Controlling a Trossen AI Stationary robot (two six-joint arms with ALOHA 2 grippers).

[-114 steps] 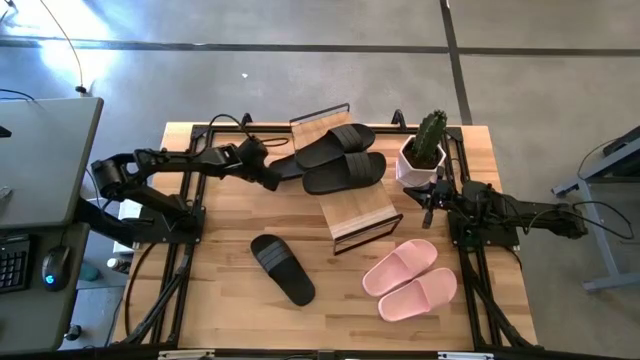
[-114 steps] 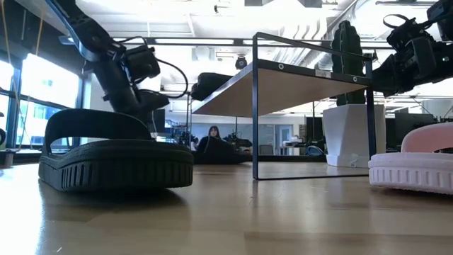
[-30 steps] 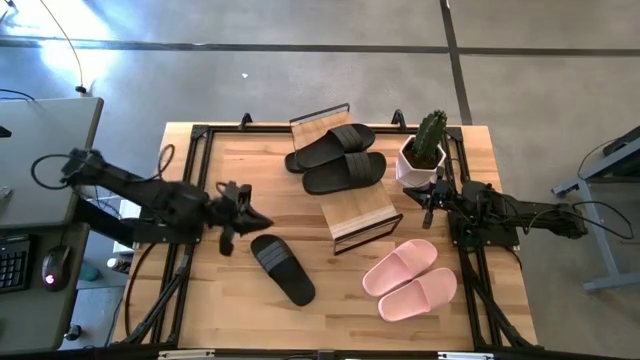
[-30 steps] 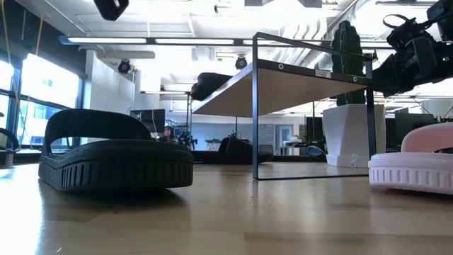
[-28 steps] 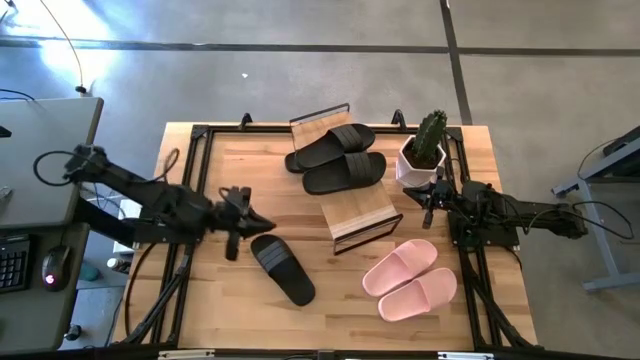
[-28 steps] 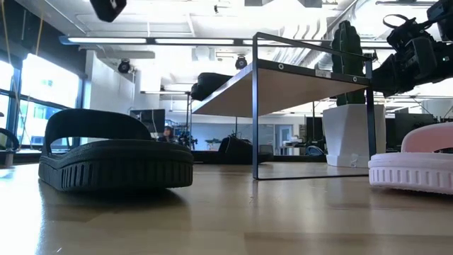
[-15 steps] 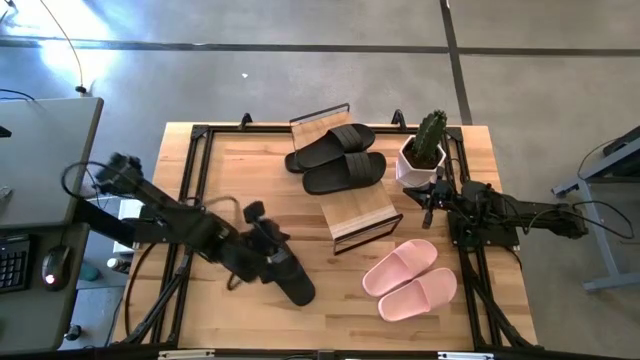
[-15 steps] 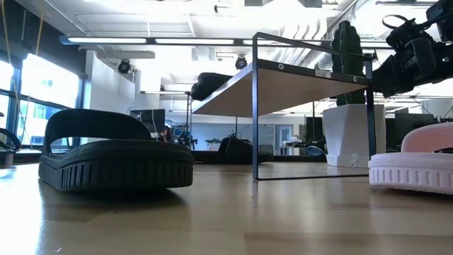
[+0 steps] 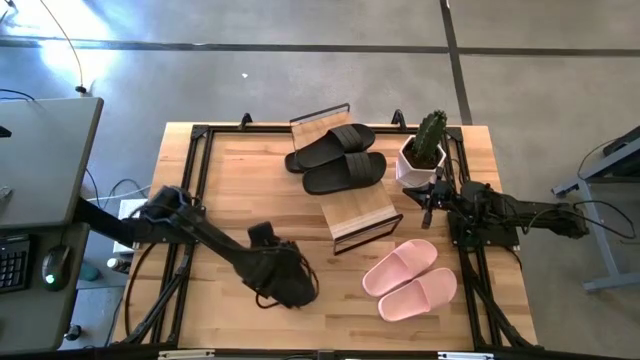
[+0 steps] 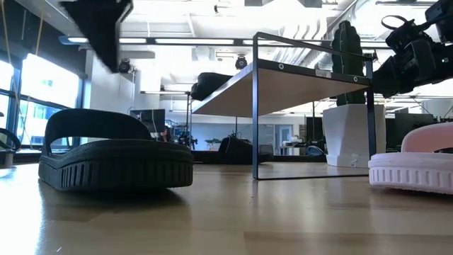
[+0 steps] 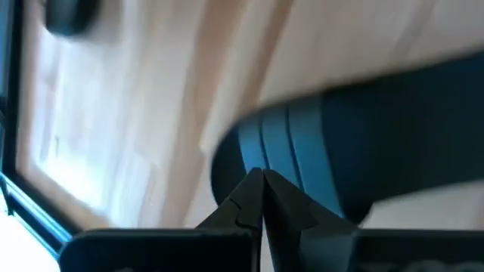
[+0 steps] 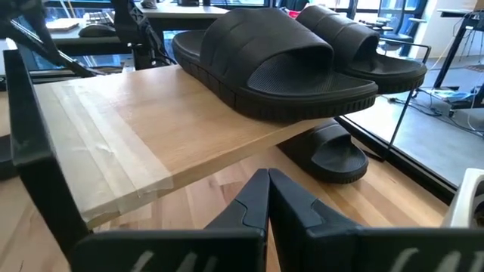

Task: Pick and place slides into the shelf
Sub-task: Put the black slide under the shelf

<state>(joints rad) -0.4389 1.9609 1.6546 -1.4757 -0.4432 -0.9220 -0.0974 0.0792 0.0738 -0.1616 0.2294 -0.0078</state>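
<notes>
left gripper (image 9: 283,277) pinched shut over lone black slide (image 9: 296,287), mid-table, away fr edges

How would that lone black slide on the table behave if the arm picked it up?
The black slide looks like thick moulded foam, so probably light and fairly stiff. Its flat ridged sole sits level on the table, so it should not tip or roll. The arched strap looks like the easiest place to grip.

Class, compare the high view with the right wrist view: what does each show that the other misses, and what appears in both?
Only the high view shows the pink slides and the left hand, shut, over the lone black slide. Only the right wrist view shows the right hand with its fingers shut, and a black slide lying under the upper board. Both show the cactus pot and the black pair on the shelf.
</notes>
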